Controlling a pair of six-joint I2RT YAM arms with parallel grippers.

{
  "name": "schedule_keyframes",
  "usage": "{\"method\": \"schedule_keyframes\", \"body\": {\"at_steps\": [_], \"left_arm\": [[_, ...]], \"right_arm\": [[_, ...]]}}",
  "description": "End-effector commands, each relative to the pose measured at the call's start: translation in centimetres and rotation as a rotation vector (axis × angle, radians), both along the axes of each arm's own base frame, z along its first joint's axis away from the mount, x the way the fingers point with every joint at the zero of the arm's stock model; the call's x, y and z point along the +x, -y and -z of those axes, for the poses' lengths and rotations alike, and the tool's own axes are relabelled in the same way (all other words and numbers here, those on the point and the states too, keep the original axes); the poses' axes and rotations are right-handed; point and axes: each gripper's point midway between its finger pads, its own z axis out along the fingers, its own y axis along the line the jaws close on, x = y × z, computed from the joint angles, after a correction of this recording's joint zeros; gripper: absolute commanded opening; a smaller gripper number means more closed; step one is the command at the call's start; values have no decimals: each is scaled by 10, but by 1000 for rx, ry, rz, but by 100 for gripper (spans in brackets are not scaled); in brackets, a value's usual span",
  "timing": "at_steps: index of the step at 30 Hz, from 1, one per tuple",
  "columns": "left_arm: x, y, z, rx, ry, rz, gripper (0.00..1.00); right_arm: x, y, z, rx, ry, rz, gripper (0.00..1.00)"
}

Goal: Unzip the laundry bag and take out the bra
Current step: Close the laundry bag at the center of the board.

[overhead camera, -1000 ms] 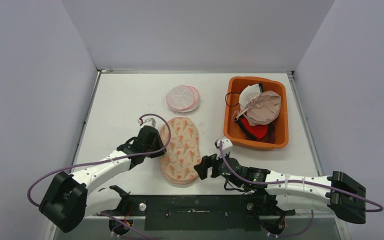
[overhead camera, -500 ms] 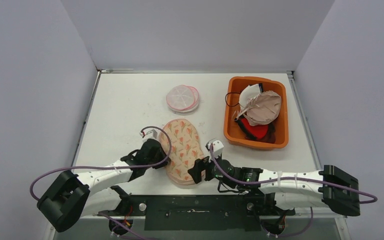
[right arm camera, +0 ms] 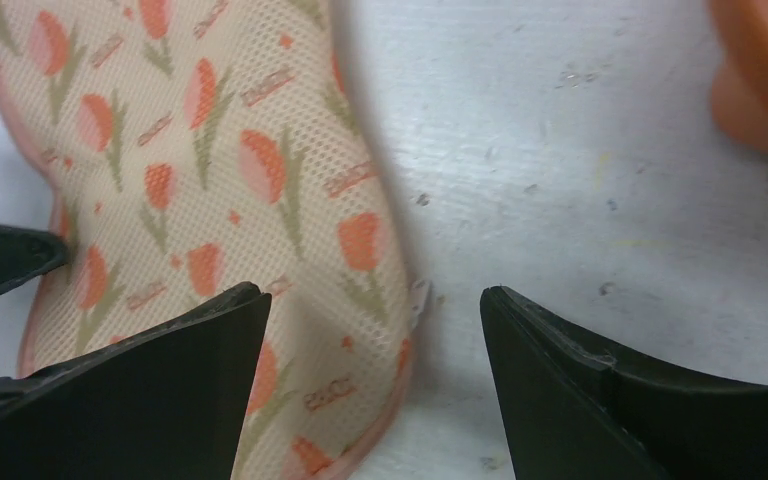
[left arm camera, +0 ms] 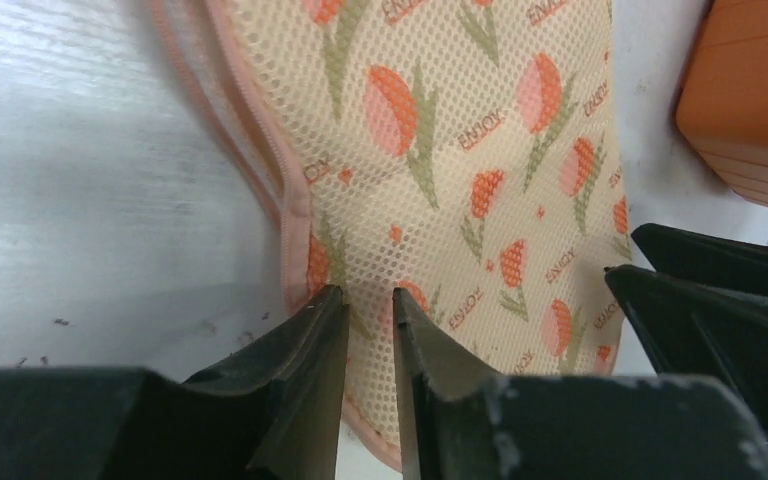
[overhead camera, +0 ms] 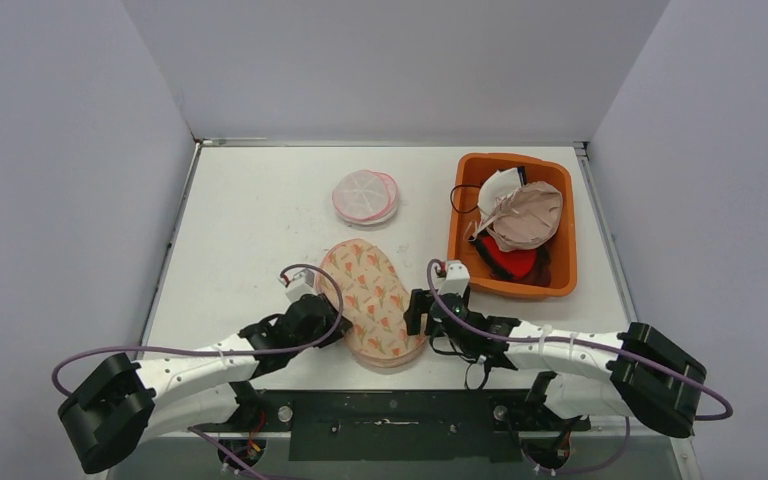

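The laundry bag [overhead camera: 372,298] is a peanut-shaped mesh pouch with a tulip print, lying flat near the table's front. Its pink zipped rim [left arm camera: 285,185] looks closed, and the bra is hidden from view. My left gripper [overhead camera: 332,322] sits at the bag's left edge, jaws nearly together over the mesh [left arm camera: 440,170]. My right gripper [overhead camera: 416,314] stands open at the bag's right edge [right arm camera: 375,300]. One finger hangs over the mesh [right arm camera: 260,170], the other over bare table, and a small pale zipper tab [right arm camera: 420,298] lies between them.
An orange bin [overhead camera: 460,262] with beige, white and red garments stands to the right of the bag, close behind my right gripper. A round pink-and-white mesh pouch [overhead camera: 365,196] lies farther back. Side walls enclose the table.
The bag's near end has swung right and the bag has slid a little. My left gripper moved nearer and rightward along its edge. My right gripper moved up to the bag's right side, narrowing slightly.
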Motion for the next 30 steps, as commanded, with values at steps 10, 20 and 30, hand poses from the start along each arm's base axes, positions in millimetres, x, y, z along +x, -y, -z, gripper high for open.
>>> {"method": "schedule_keyframes", "body": {"at_steps": [10,20,30], "left_arm": [[57,-59,-112,65,308,-159,69],[115,-27,-104,31,328,-70,43],[112,-41,-30,173,172,-85,36]], "right_arm": [[-26,-16,-71,140,56,-180,86],[-65,-62,-28,-20,91,-279,63],[-28,-16,8,-138,50,-104,64]]}}
